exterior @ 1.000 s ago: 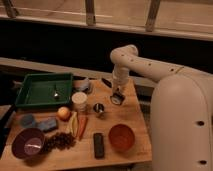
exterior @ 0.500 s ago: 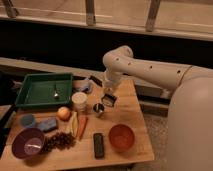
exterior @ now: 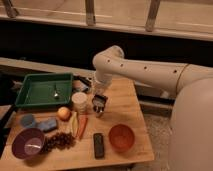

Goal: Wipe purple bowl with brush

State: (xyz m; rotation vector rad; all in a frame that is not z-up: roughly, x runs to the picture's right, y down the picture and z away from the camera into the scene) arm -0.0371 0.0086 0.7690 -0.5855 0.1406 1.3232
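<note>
Our hand [exterior: 100, 105] hangs closed on a small dark object over the middle of the bench [exterior: 125, 107], so we judge no wiping is done. The brush [exterior: 81, 84] seems to lie beside the green tray [exterior: 47, 76]; the purple bowl [exterior: 28, 143] stands at the bench corner, well apart.

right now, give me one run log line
gripper shut, well above table middle | brush lying beside green tray, not held | purple bowl near corner, untouched

Unidentifiable item [exterior: 56, 92] in green tray [exterior: 42, 106]; gripper [exterior: 99, 105] above table [exterior: 126, 102]
</note>
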